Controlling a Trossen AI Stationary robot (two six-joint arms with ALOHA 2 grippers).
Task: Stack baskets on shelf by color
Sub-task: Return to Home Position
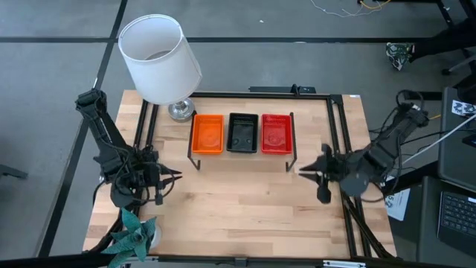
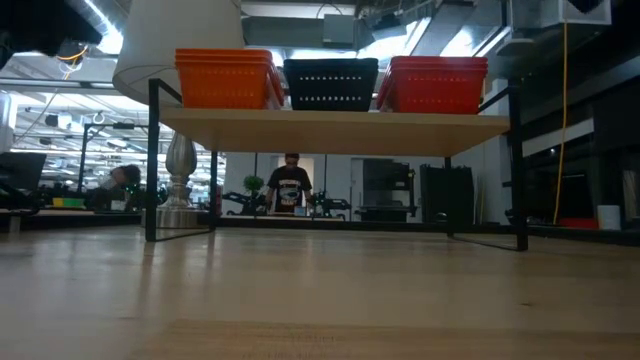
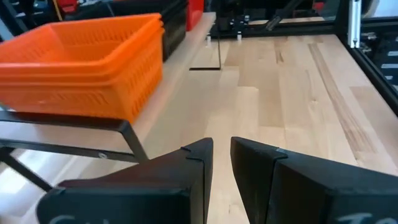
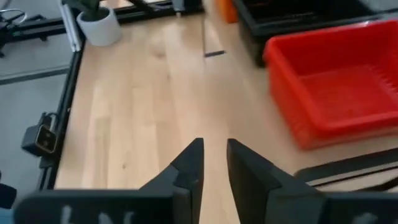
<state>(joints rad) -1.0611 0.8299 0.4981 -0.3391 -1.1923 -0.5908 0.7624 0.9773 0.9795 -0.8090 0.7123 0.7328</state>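
The shelf (image 1: pixel 242 158) stands at the table's far middle and carries three stacks of baskets side by side. The orange baskets (image 1: pixel 207 134) are on its left, the black baskets (image 1: pixel 242 133) in the middle and the red baskets (image 1: pixel 277 133) on its right. The low view shows the orange (image 2: pixel 226 78), black (image 2: pixel 331 83) and red baskets (image 2: pixel 436 84) resting on the plank. My left gripper (image 1: pixel 172 176) hovers left of the shelf's near corner and holds nothing. Its fingers (image 3: pixel 221 155) stand a narrow gap apart. My right gripper (image 1: pixel 303 171) hovers off the shelf's right end, also narrowly open (image 4: pixel 214 155) and holding nothing.
A lamp with a white shade (image 1: pixel 160 59) stands at the table's far left, beside the orange stack. A small potted plant (image 1: pixel 134 234) sits at the near left corner. Bare wood (image 1: pixel 245 208) lies between the shelf and the near edge. A person (image 2: pixel 290 185) shows far behind.
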